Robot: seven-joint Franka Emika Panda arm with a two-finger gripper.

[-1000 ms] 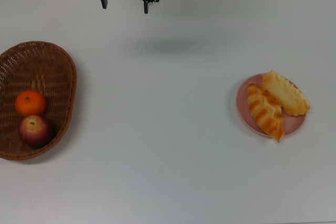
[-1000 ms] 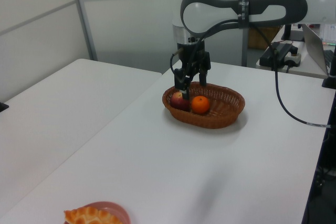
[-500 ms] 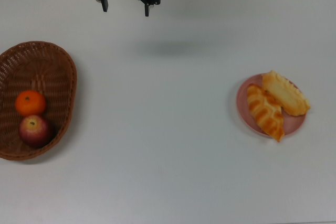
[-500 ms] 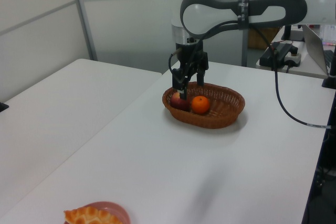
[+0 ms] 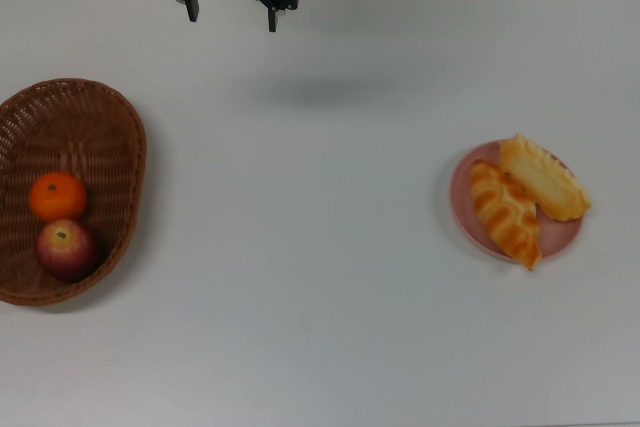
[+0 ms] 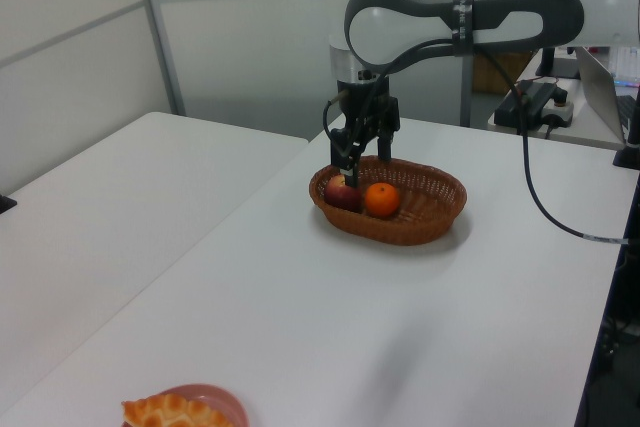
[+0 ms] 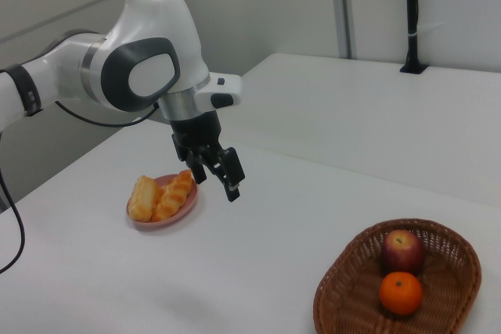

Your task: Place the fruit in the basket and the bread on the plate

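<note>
The gripper (image 5: 229,9) hangs above the white table (image 5: 330,327), fingers (image 7: 232,181) spread wide and holding nothing, well apart from the wicker basket (image 5: 112,137) and touching nothing.

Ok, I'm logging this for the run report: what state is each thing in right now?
Tool: open, empty, raised above the table.
Apple: in the basket, beside the tangerine.
Tangerine: in the basket.
Basket: upright, holding both fruits.
Braided loaf: on the plate.
Ridged loaf: on the plate, overhanging its rim.
Plate: holding both loaves.
</note>
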